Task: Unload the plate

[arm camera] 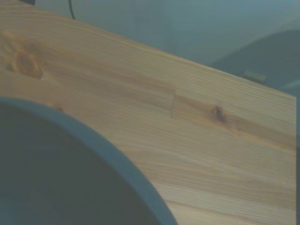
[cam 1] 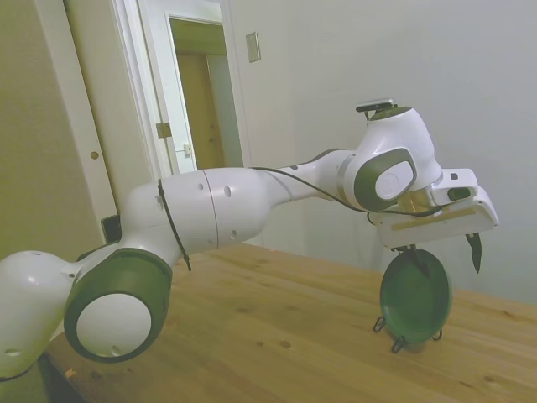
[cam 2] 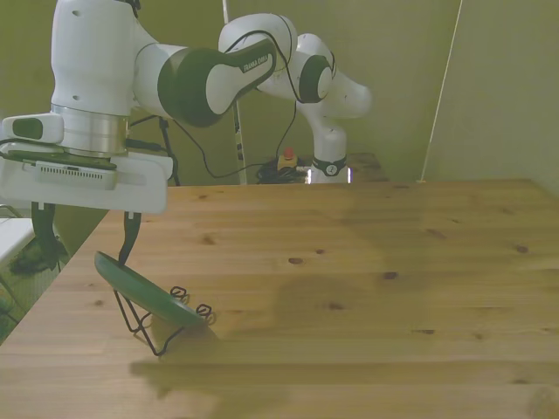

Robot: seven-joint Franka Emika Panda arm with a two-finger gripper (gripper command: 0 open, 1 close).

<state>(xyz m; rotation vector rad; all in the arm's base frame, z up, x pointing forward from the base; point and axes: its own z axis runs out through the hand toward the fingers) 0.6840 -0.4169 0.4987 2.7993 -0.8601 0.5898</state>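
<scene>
Wooden table, pale wall and an open doorway behind, nothing much else going on. So the gripper is spread wide, one finger out past the plate's top rim and the other right at it; from the front view that finger looks like it's touching or just about touching the upper edge, can't say for sure which. Nothing is clamped yet. Directly below the fingers is the plate, dark green, sitting propped on edge in the thin black wire stand, leaning back rather than dead upright, near the table edge on the front view's left. Wrist view just shows a blurry dark arc of its rim over the wood grain. What matters, I think: the rim's top edge is the only grabbable bit, and it runs crosswise between the fingers, so they'd want to straddle that tilted rim, one each face, then lift up out of the wire loops.
</scene>
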